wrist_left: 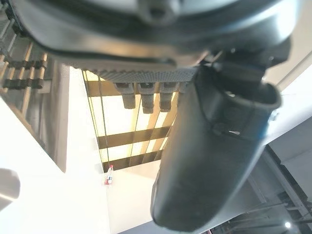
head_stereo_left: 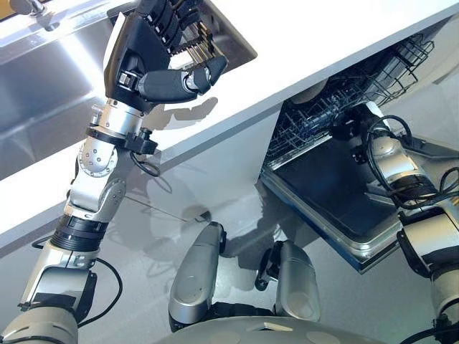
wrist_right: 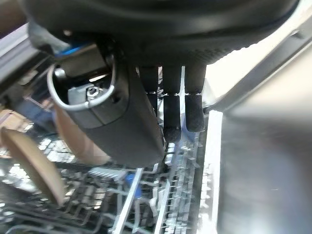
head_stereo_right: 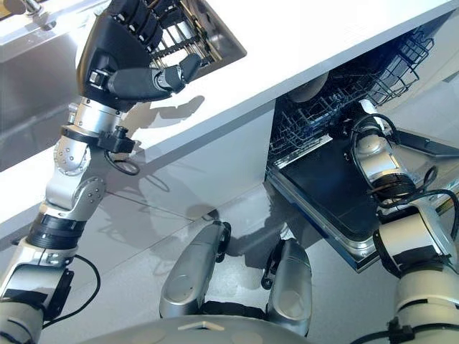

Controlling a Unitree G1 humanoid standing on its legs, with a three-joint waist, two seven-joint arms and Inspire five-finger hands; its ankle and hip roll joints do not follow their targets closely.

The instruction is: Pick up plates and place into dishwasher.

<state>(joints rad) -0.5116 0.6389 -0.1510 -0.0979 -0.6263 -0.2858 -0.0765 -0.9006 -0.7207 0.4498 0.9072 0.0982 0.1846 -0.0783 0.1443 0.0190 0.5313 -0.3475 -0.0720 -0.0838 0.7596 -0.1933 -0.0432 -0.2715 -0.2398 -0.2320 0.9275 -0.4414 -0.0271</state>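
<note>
Two brown plates (wrist_right: 34,165) stand on edge in the dishwasher's lower rack (head_stereo_left: 358,93); one shows as a pale disc (head_stereo_right: 310,89) under the counter edge. My right hand (wrist_right: 165,112) reaches into that rack beside them, closed, its fingers straight and holding nothing; it appears dark at the rack's front (head_stereo_left: 346,130). My left hand (head_stereo_left: 143,57) is raised over the white counter (head_stereo_left: 301,43), fingers at the slatted drying rack (head_stereo_left: 204,46), thumb (wrist_left: 209,146) stretched out. It is open with nothing in it. I can make out no plate in the drying rack (wrist_left: 131,136).
The dishwasher door (head_stereo_left: 330,193) lies open and flat at the right, under my right arm. A steel sink (head_stereo_left: 43,86) with a faucet (head_stereo_left: 32,11) sits left of the drying rack. White cabinet fronts (head_stereo_left: 215,165) run below the counter.
</note>
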